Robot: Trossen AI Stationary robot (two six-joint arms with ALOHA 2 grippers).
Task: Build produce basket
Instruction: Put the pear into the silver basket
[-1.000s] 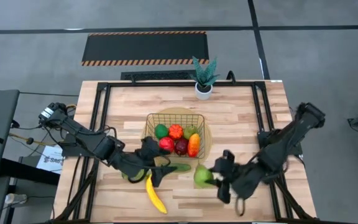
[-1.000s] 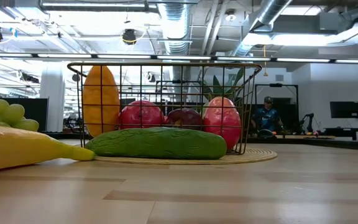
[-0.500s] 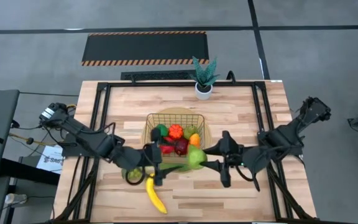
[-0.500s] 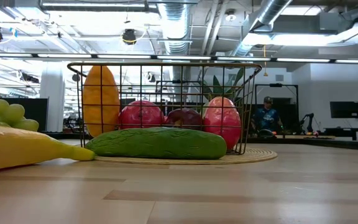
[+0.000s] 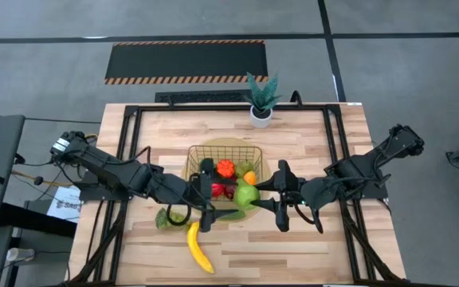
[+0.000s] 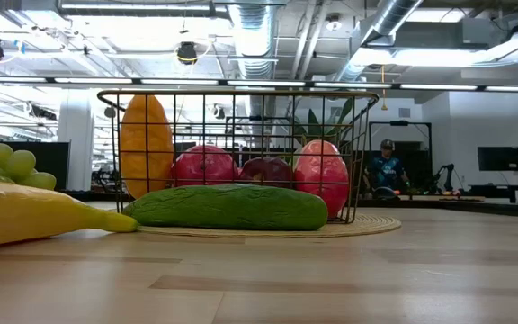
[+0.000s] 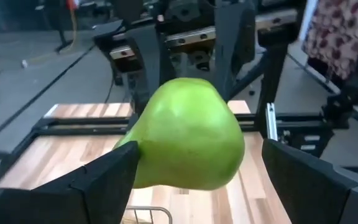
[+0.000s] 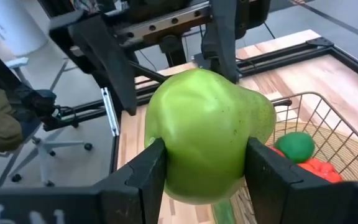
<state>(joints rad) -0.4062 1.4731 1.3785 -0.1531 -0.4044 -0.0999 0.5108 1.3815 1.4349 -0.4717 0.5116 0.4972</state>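
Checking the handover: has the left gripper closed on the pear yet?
No, the left gripper has its fingers spread wide of the pear; the right gripper clamps it.

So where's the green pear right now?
In the high view, the pear is held by the right gripper over the basket's front right corner, facing the open left gripper.

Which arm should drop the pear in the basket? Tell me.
Left. The right gripper is shut on the pear, at the basket edge. The left gripper is open around the pear, not gripping it yet.
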